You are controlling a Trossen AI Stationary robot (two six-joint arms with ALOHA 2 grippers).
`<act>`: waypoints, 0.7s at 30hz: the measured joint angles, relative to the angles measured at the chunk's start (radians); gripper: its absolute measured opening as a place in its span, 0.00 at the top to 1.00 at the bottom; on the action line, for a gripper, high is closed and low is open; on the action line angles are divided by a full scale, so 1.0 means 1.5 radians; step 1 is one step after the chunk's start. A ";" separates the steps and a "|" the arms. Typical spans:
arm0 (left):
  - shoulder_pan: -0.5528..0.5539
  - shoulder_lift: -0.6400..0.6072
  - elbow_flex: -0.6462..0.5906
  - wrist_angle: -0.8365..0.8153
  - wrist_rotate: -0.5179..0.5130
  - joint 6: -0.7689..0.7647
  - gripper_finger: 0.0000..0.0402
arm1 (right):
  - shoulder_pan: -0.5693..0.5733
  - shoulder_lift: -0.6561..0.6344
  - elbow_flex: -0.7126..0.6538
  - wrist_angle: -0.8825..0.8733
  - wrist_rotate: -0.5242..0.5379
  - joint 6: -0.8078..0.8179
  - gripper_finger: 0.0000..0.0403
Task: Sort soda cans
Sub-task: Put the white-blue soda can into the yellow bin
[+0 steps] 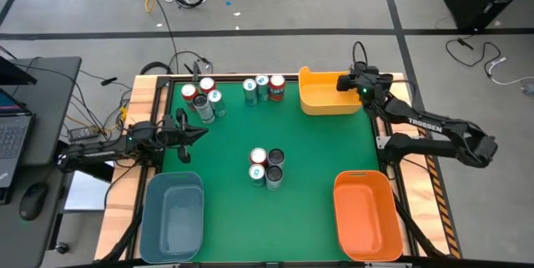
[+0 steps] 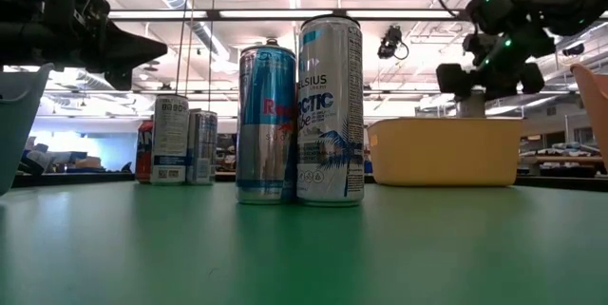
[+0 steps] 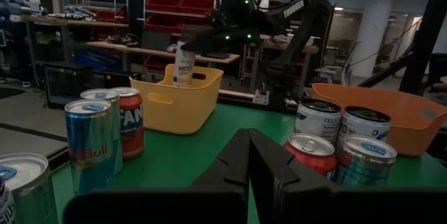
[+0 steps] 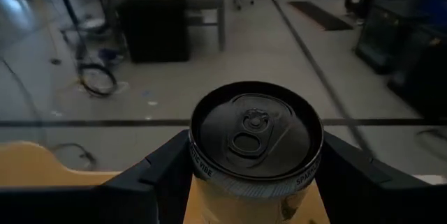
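can [image 4: 255, 140] over bin [image 1: 321, 97]

One soda can [image 4: 255, 140] stands upright with a black lid and pale body, clamped between the right gripper's [image 4: 255, 182] two fingers above the yellow bin [image 1: 327, 99] at the far right of the table. The others all stand upright on the green mat. A cluster of four [image 1: 266, 168] sits in the middle — a red-topped one, two dark-topped ones, one with a silver-blue top, touching each other. Along the far edge, three [image 1: 263, 88] stand in a row just beside the yellow bin — two teal-blue, one red. At the far left, a bunch of about four [image 1: 202, 98], red and silvery, is packed close together.
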 joint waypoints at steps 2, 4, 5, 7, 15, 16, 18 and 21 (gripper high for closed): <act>0.000 0.000 0.000 -0.001 0.000 0.000 0.98 | 0.000 0.010 0.000 0.008 0.017 -0.009 0.40; 0.000 0.000 0.000 -0.002 -0.001 0.000 0.98 | 0.001 0.014 0.000 0.013 0.023 -0.010 0.40; 0.000 0.000 0.000 -0.003 -0.002 0.001 0.98 | 0.001 0.015 0.000 0.016 0.024 -0.010 0.40; 0.000 0.000 0.000 -0.002 -0.006 0.001 0.98 | 0.001 0.015 0.000 0.021 0.025 -0.006 0.40; 0.000 0.000 0.000 -0.003 -0.008 0.001 0.98 | 0.023 0.024 0.000 0.050 -0.022 0.033 0.40; 0.000 0.000 0.000 -0.002 -0.008 0.001 0.98 | 0.025 0.029 0.000 0.059 -0.026 0.031 0.40; 0.000 0.000 0.000 -0.003 -0.008 0.001 0.98 | 0.029 0.039 0.001 0.080 -0.033 0.026 0.40; 0.000 0.000 0.000 -0.006 -0.008 0.001 0.98 | 0.036 0.060 0.022 0.083 -0.040 0.016 0.40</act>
